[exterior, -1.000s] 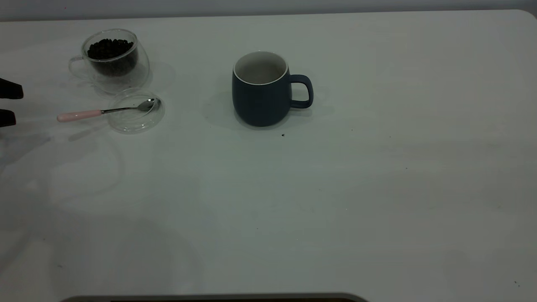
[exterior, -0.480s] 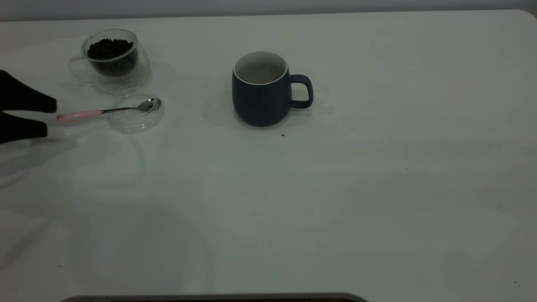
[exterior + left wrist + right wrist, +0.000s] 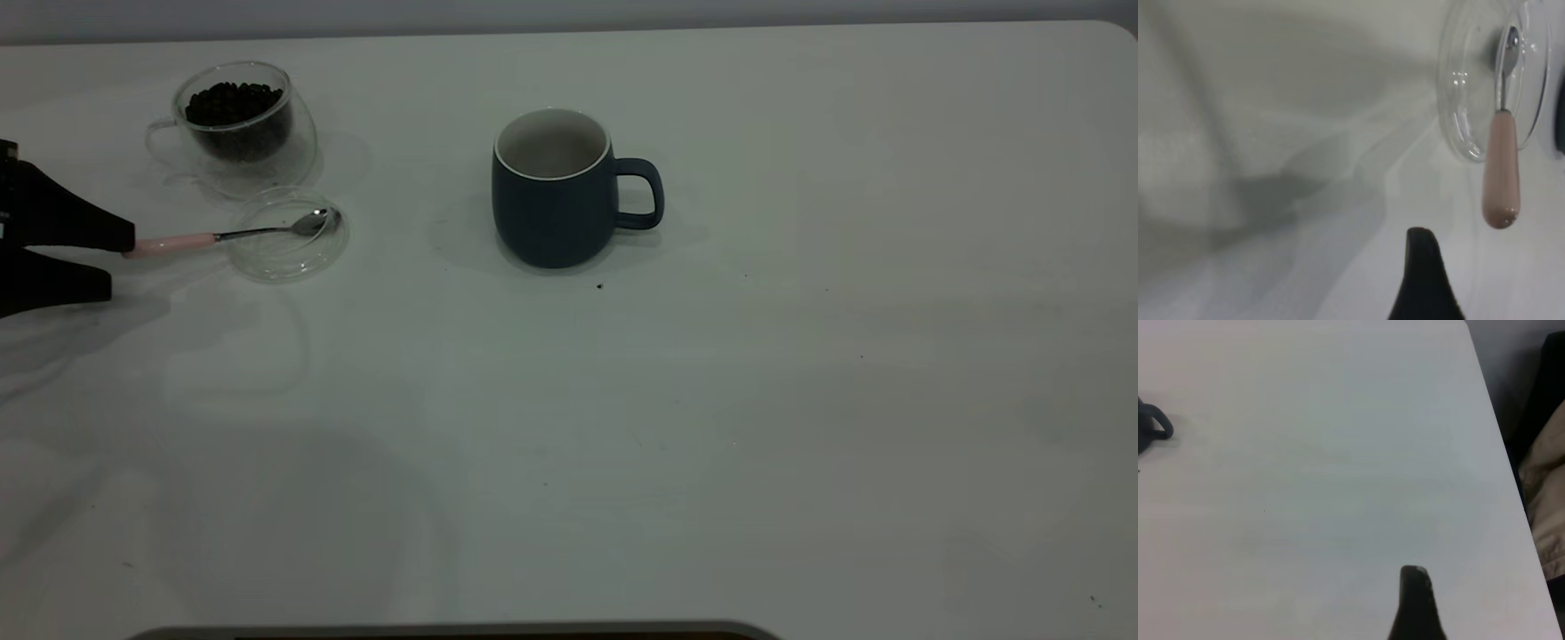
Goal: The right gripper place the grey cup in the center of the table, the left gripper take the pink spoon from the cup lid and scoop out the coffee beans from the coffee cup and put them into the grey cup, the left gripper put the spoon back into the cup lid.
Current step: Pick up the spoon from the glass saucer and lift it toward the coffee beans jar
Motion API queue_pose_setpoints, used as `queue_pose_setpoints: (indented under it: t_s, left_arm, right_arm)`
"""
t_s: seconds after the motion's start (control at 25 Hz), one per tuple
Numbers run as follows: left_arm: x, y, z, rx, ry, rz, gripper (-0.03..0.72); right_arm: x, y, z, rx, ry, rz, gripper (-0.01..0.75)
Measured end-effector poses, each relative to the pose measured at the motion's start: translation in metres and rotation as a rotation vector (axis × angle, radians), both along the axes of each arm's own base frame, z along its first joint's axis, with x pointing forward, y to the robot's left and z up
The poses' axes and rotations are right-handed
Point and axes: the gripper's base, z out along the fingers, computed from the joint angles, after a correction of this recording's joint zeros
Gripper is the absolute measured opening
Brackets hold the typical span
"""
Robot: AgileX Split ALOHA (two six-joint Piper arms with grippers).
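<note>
The left gripper, jaws spread, brackets the pink spoon handle's end, arm reaching in low.

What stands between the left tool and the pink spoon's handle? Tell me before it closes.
Nothing visible. The left tool is open at the table's left edge, its tips flanking the free end of the pink spoon. The spoon's bowl rests in the cup lid; the coffee cup stands behind, clear of that path.
</note>
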Motion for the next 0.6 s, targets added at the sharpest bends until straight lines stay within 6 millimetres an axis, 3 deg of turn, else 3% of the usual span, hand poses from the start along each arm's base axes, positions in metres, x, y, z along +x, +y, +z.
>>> queue_pose_setpoints:
  t_s: [0.32, 0.6]
  left_arm:
    - [0.0000, 0.0001, -0.0001, 0.001, 0.000, 0.000, 0.576]
    - [-0.0004, -0.0015, 0.0015, -0.023, -0.002, -0.007, 0.410]
  right_arm:
    - [0.0000, 0.0000, 0.0000, 0.000, 0.000, 0.000, 0.590]
    - [0.0000, 0.0000, -0.0001, 0.000, 0.001, 0.000, 0.590]
